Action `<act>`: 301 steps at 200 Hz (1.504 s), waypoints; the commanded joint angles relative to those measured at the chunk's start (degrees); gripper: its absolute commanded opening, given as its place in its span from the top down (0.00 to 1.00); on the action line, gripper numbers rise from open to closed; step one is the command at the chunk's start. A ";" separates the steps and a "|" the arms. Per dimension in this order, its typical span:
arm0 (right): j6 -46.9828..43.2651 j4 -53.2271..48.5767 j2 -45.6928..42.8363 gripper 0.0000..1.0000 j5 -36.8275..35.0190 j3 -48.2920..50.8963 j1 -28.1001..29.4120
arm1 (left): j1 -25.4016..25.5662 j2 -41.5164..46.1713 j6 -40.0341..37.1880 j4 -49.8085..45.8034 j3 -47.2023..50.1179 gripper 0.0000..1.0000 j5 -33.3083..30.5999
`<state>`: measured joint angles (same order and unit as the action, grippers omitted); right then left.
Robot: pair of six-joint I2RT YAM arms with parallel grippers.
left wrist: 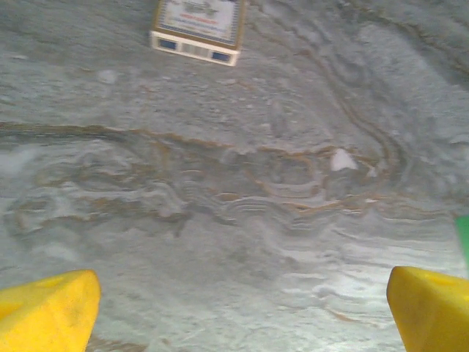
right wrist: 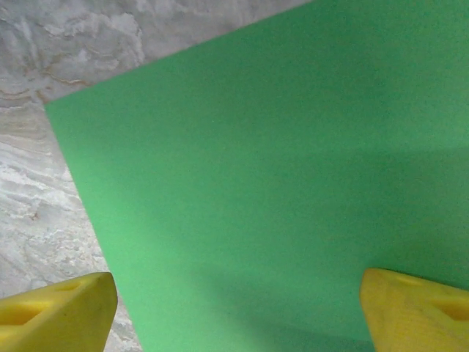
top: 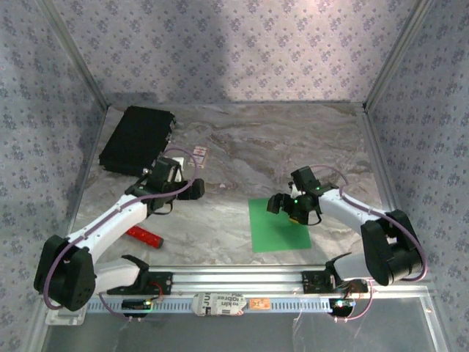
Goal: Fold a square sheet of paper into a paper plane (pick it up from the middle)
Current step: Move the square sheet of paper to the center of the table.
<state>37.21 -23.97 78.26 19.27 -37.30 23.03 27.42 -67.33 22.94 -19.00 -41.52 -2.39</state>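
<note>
The square sheet of paper (top: 278,226) is bright green and lies flat and uncreased on the marble table, right of centre. My right gripper (top: 286,207) hangs over the sheet, inside its far edge. In the right wrist view the sheet (right wrist: 278,169) spreads under the right gripper (right wrist: 238,315), whose yellow fingertips (right wrist: 55,312) stand wide apart with nothing between them. My left gripper (top: 193,189) is open over bare table left of centre. In the left wrist view the left gripper (left wrist: 238,315) has only marble between its fingertips (left wrist: 44,312), and a green sliver of the sheet (left wrist: 464,238) shows at the right edge.
A black rectangular case (top: 138,139) lies at the back left. A small white box with red marks (top: 198,154) sits beside it, and this box (left wrist: 198,26) lies ahead of the left gripper. A red bar-shaped tool (top: 144,235) lies near the left arm. Patterned walls enclose the table.
</note>
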 commanded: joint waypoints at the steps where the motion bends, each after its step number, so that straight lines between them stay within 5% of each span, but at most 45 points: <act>1: 3.50 0.64 1.37 0.14 -2.32 0.43 0.87 | -0.09 1.92 -2.99 -2.98 0.94 0.00 -4.98; 85: 15.04 8.82 6.05 0.16 -3.01 0.72 3.81 | -5.64 9.94 -2.43 0.39 5.71 0.00 5.40; 172: 24.11 14.56 19.20 0.16 -3.58 -9.30 14.00 | -5.97 16.33 5.85 -1.71 6.45 0.00 -0.93; 218: 23.42 13.21 22.14 0.16 -4.50 -13.86 15.85 | -6.45 20.92 6.82 1.02 8.12 0.00 6.40; 257: 19.92 18.52 16.78 0.13 -3.29 -13.68 16.22 | -5.96 14.82 8.61 -0.29 5.07 0.02 14.02; 301: 18.75 14.36 6.37 0.08 -9.25 -10.60 12.50 | 0.03 3.18 9.23 -6.87 -2.97 0.06 9.93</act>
<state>57.49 -5.69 90.65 14.76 -50.06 38.09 24.40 -59.77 31.05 -22.11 -38.65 8.03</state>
